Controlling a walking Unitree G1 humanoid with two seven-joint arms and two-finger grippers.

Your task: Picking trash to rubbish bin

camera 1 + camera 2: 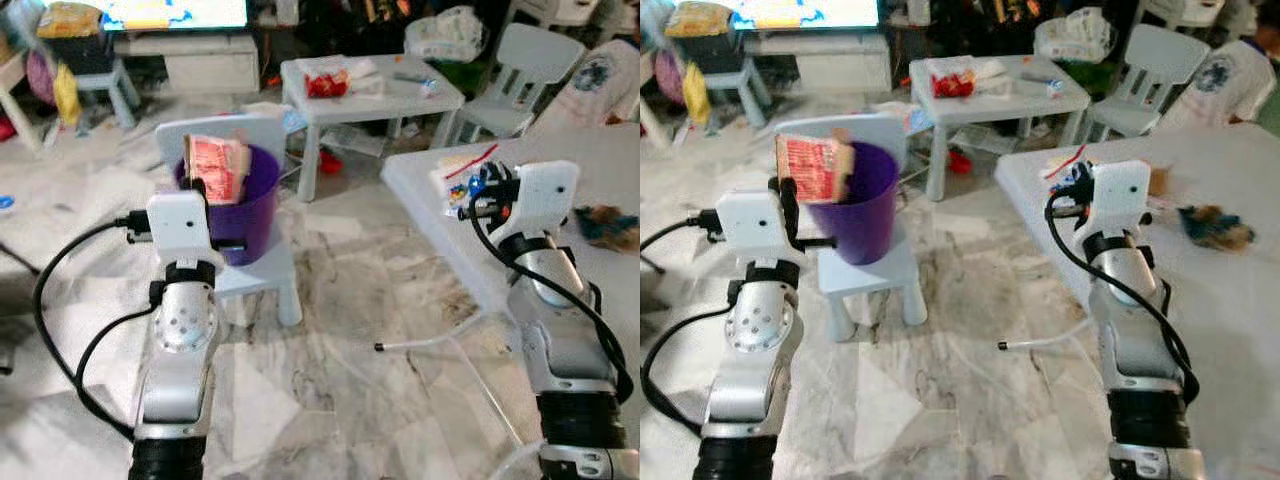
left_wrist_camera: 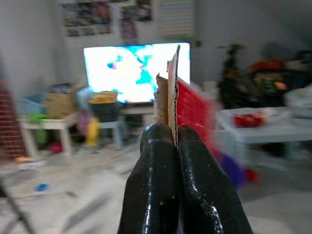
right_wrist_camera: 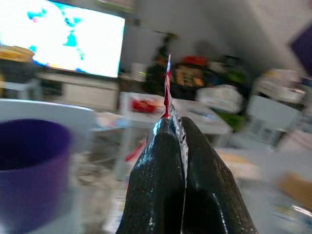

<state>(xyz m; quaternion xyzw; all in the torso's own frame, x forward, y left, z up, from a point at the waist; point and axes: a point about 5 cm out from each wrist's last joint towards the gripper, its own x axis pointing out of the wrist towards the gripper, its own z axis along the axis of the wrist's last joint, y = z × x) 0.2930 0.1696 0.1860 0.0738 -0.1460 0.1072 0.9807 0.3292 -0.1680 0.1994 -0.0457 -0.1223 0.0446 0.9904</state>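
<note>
A: Left pincer (image 2: 174, 139)?
B: Clamped on a red packet (image 1: 218, 167), held in front of the purple bin (image 1: 247, 215).
A: Right pincer (image 3: 174, 127)?
B: Clamped on a wrapper (image 1: 455, 182), held over the bench (image 1: 420, 170) edge.

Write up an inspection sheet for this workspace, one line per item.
Surface: marble floor; white table at robot's right.
Job's things: purple bin on small chair; red wrapper in front of bin; white packet.
Clutter: dark scrap on the table.
Grippers: left gripper shut on red wrapper; right gripper shut on white packet.
Cables: black cable along left arm.
Surroundings: television, far table, seated person.
</note>
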